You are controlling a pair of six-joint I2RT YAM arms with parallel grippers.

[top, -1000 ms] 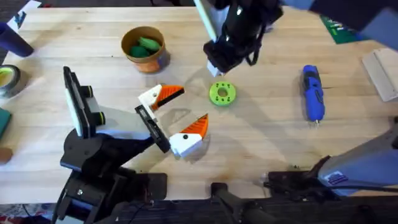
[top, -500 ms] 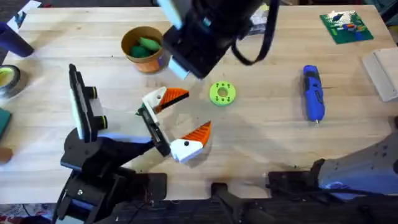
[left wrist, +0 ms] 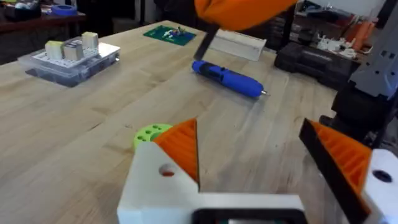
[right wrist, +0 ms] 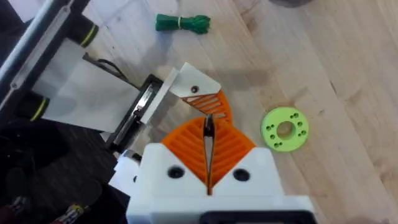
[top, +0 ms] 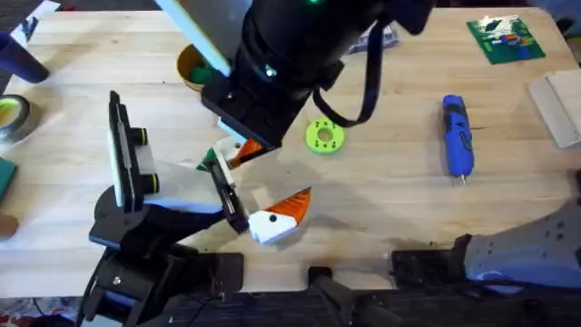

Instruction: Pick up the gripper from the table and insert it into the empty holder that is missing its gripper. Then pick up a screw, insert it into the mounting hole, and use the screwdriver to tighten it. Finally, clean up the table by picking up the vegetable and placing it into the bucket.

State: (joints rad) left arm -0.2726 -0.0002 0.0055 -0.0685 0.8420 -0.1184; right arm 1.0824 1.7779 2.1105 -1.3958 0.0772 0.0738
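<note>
My right gripper (right wrist: 208, 163) is pressed together, holding a screw, above the holder (right wrist: 142, 107); my left gripper (left wrist: 273, 165) gapes. Bare table (top: 390, 195) lies beside the screwdriver (top: 457, 135).

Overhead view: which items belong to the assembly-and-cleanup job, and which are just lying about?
Job: holder, white-orange gripper piece, blue screwdriver, orange bucket, green vegetable.

Lying about: green circuit board, tape roll, dark blue cup.

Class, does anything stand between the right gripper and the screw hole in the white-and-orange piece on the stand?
Nothing visible does. In the right wrist view the hole lies bare just beyond the right gripper; the green disc sits apart.
</note>
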